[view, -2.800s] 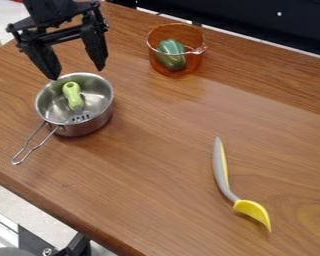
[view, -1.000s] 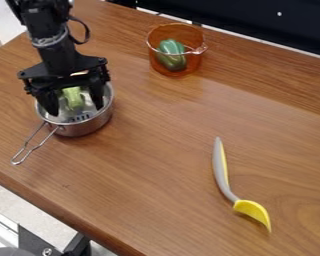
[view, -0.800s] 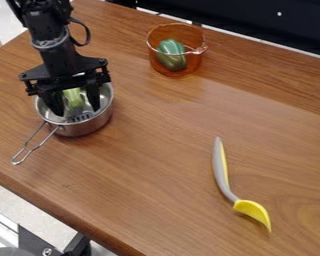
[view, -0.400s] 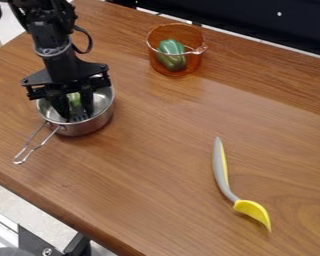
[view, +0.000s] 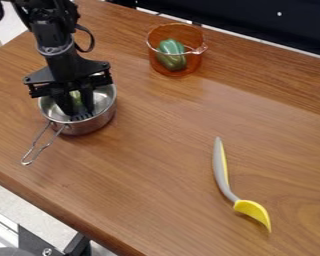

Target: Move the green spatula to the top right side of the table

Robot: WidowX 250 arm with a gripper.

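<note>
Work on this job was just at the start, I thought. The green spatula was in the silver pot, over on the left part of the table. Its green handle was up high, and its end with the slots was down low in the pot.

The black gripper was down in the pot too, right at the spatula. So the getting-there part was done. But I could not tell if the jaws had a good hold on it or not — the gripper itself was in the way.

All the big parts were left to do. The spatula had to be held tight, go up and out past the rim, and ride a long way over the wood. Then it had to be put down at the top right — and it was nowhere near that spot. If it bumped the rim, I guessed, the pot might get dragged along.
</note>
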